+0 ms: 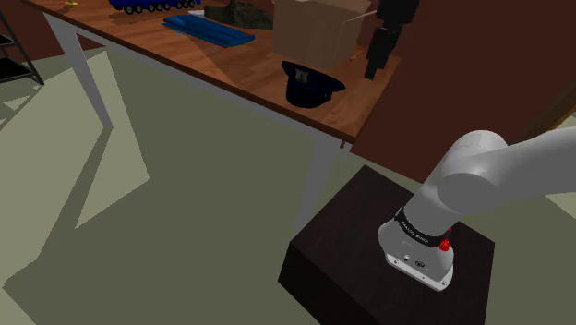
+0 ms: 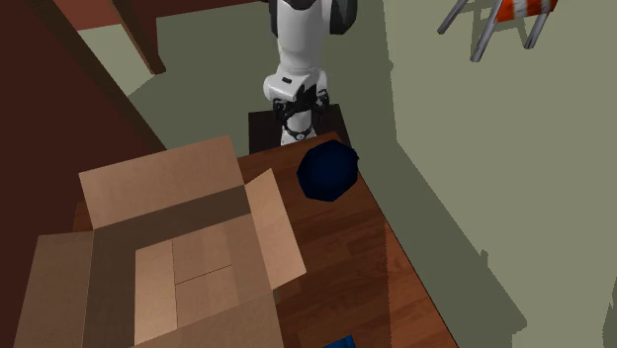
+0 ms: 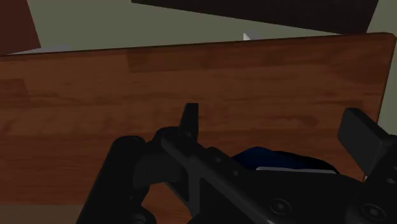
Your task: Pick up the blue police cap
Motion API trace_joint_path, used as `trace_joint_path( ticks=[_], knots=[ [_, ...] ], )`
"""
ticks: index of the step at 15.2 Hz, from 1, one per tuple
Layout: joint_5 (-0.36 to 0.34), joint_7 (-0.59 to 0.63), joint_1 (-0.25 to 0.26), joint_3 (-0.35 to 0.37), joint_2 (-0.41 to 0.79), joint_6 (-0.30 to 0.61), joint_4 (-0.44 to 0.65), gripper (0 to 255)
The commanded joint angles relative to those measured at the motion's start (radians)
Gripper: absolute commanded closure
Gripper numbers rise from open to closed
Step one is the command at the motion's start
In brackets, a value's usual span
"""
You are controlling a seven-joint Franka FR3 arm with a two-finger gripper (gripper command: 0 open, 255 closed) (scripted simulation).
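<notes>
The dark blue police cap lies on the brown wooden table, close to its near edge. In the second exterior view the cap sits by the table's end, between the cardboard box and the arm. My black gripper hangs above the table, a little to the shoulder view's right of the cap, not touching it. The wrist view has the fingers standing apart, gripper open with nothing in it, and a strip of the cap shows between them, partly hidden by the hand.
An open cardboard box stands just behind the cap and beside the gripper; it looms large as the box in the second exterior view. A flat blue item lies farther along the table. The dark stand sits below the table's end.
</notes>
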Motion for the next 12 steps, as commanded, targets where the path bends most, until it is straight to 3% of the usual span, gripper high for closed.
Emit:
trace_joint_path(
  ticks=[1, 4, 8, 12],
  knots=[
    [0.0, 0.0, 0.0, 0.0, 0.0, 0.0, 0.0, 0],
    [-0.258, -0.036, 0.058, 0.23, 0.055, 0.063, 0.009, 0],
    [-0.623, -0.04, 0.115, 0.522, 0.095, 0.164, -0.112, 0],
    [-0.638, -0.01, 0.118, 0.541, 0.103, 0.192, -0.151, 0]
  ],
)
